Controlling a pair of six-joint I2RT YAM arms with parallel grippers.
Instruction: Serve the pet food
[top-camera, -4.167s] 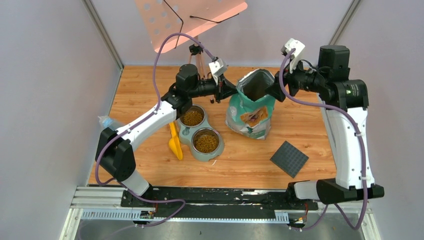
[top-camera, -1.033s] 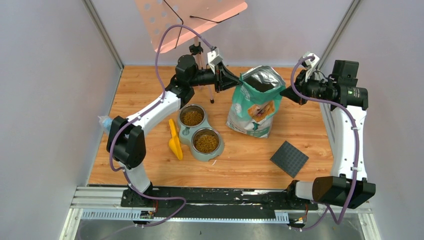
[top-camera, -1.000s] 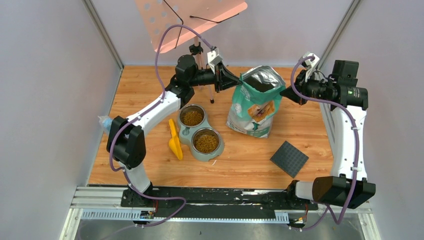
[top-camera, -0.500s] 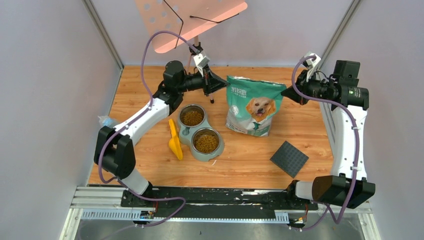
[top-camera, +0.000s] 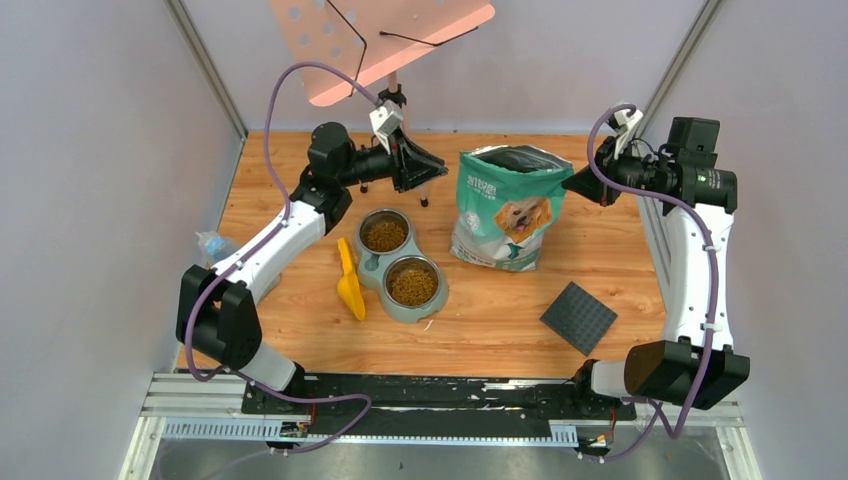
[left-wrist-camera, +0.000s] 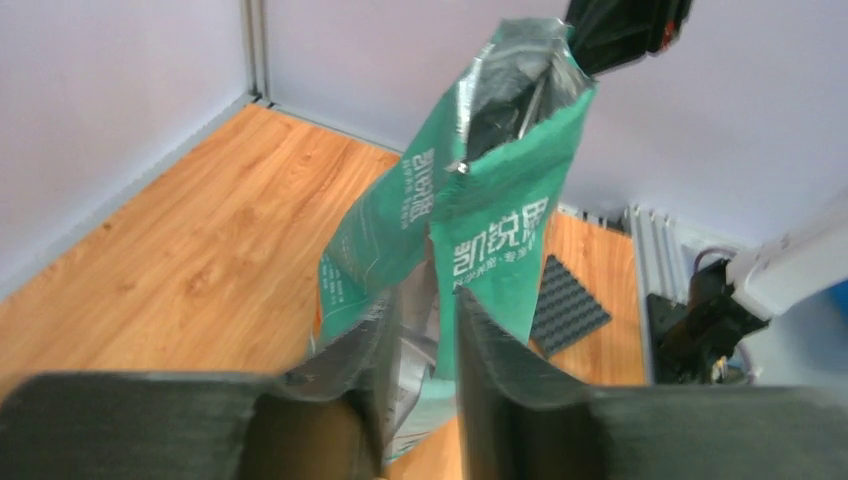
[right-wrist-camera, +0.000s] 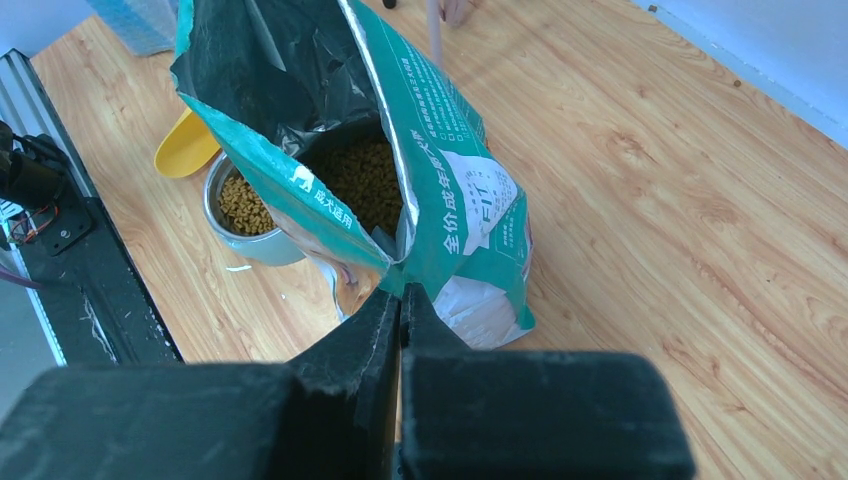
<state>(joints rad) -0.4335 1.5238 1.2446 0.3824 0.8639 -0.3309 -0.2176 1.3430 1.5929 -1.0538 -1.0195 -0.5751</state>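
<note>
Wooden table (top-camera: 600, 260) boxed by grey walls (top-camera: 100, 150). Right pincer (top-camera: 570, 186) clamped on bag (top-camera: 505, 215) rim; left pincer (top-camera: 438, 172) narrowly parted, gripping nothing, just short of bag. Pet food (top-camera: 412, 283) in twin bowls (top-camera: 370, 268) on table below left pincer. Bag interior too dark to read.

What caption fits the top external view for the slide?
Right gripper pinches the rim of the open bag, left gripper open beside it; pet food in both bowls, yellow scoop alongside.
</note>
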